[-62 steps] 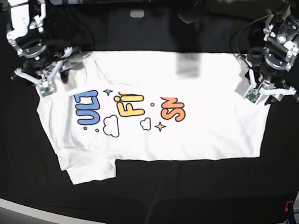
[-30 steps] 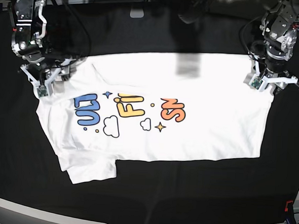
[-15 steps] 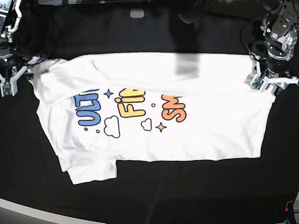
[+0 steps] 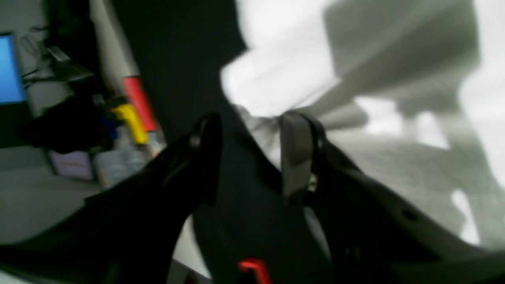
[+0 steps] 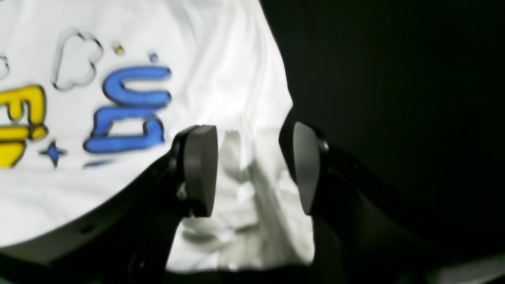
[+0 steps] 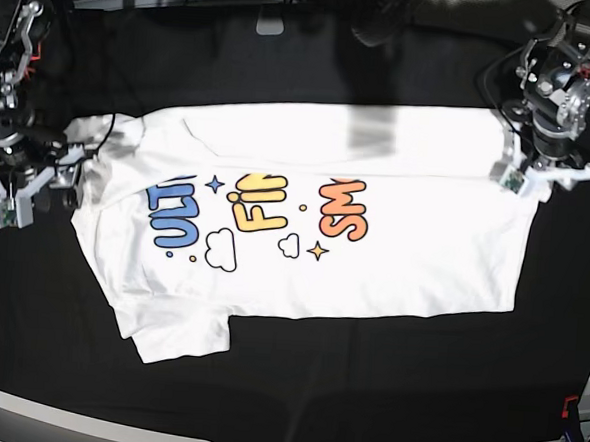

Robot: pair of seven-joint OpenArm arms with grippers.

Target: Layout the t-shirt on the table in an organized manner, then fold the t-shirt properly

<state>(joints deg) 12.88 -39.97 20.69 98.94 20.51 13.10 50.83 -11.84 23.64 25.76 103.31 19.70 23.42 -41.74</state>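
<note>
T-shirt [image 6: 305, 222] lies print-up mid-frame on the table [image 6: 294, 401]. My right gripper [image 5: 252, 169] hangs spread over the sleeve at left, holding nothing; left gripper [image 4: 246, 154] is part open over the hem corner, upper right. I'd pull outward evenly, staying low.

My right gripper [image 5: 254, 169] points down at the left side of the base view, its two dark pads standing wide apart with nothing between them. My left gripper [image 4: 252, 154] sits low at the far right of the base view, jaws partly parted; whether they pinch anything, I cannot tell through the blur.
</note>
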